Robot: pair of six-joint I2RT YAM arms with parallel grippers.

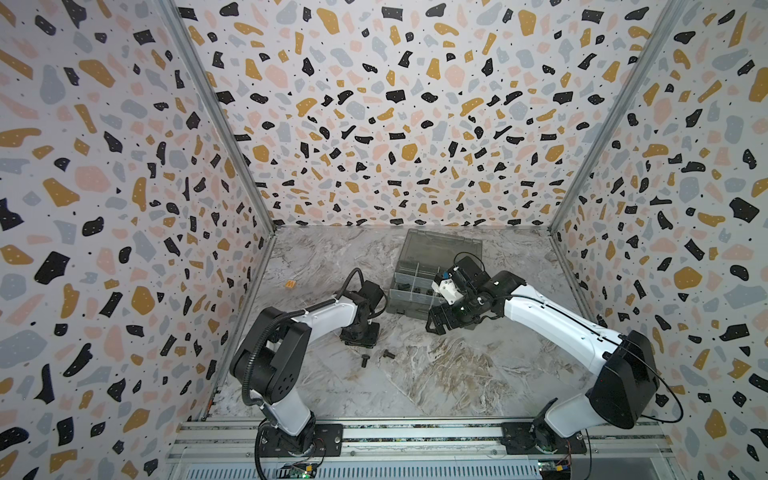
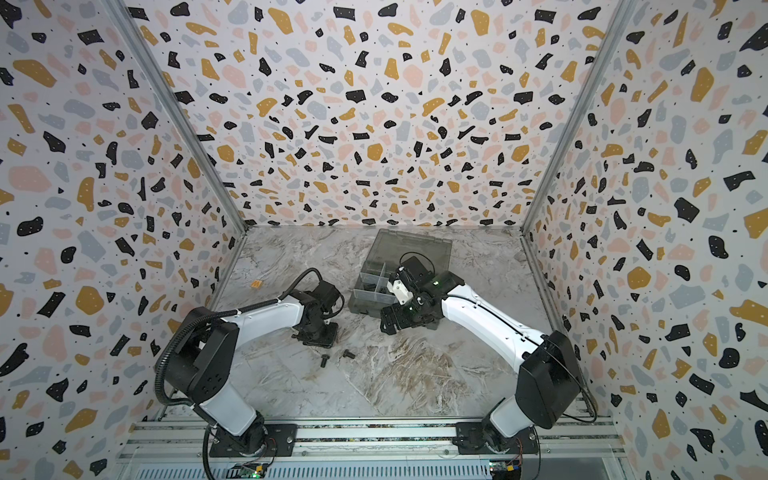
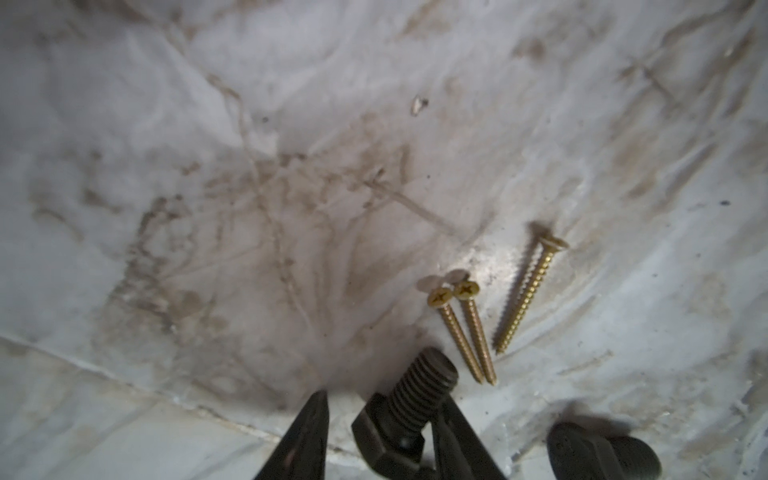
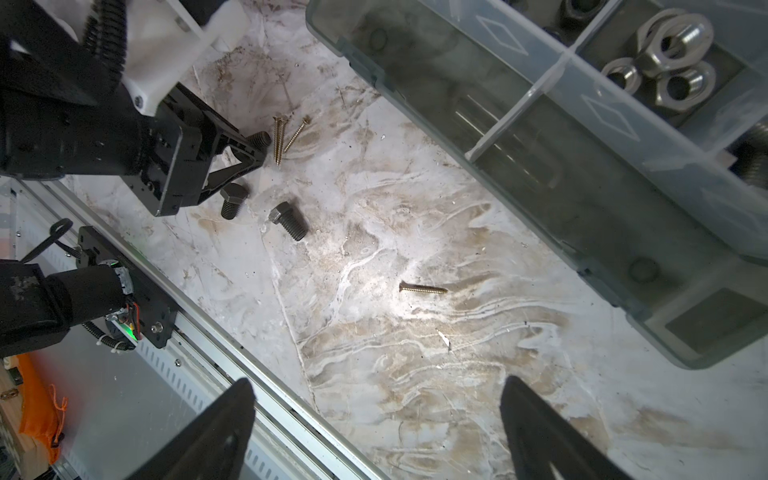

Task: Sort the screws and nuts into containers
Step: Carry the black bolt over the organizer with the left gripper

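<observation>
Where the marbled counter lies in front of the organiser box, the left pincer is held low over the surface. In the left wrist view a black bolt is seen between its fingers. One finger is touched by the bolt, while a sliver of counter shows between the hex head and the other finger. The jaws are therefore taken to be apart around the bolt and not clamped on it. In the right wrist view the threaded end is seen poking out past the tips of the same pincer.

Two more black bolts are laid loose on the counter just beside that pincer, apart from each other (both on their sides). Three brass screws are found just beyond the bolt between the fingers. Two are side by side and close together, and the third is near them at a slant. A fourth brass screw is seen on its own, well apart from the rest and farther from the box.

The right pincer is held above the counter beside the box's front edge, its jaws spread wide with nothing between them. The box is set toward the back of the counter with its lid open. Silver nuts are gathered in one compartment, and dark pieces are made out in the neighbouring one, cropped too much to name.
</observation>
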